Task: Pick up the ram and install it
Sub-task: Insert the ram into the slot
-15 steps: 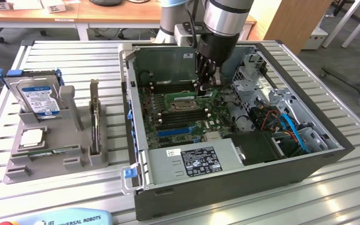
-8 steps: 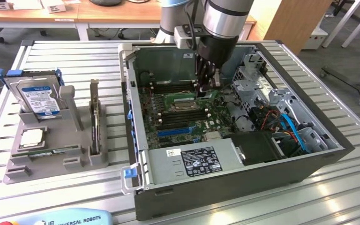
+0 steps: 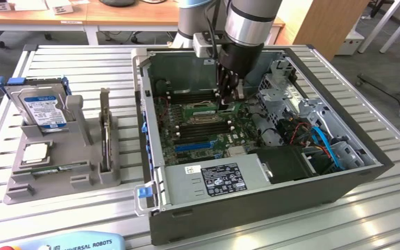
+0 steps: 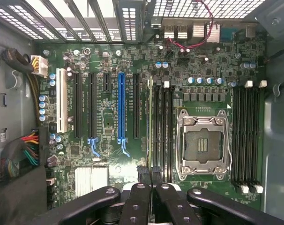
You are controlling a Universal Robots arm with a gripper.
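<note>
Matt black tool (image 4: 149, 174), metal table (image 3: 82, 67) (ribbed)

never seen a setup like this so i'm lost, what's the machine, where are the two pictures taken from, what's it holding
It is a robot arm with a gripper at its end, reaching into an open computer case on a slatted table. One picture comes from a camera off the arm; the other from one on its wrist, looking past the black fingers at the motherboard. On the exterior view's left a grey holder carries a hard drive, a silver chip and an upright card. The gripper is shut on a thin green ram stick, seen edge-on over the memory slots; whether it is seated I cannot tell.
</note>
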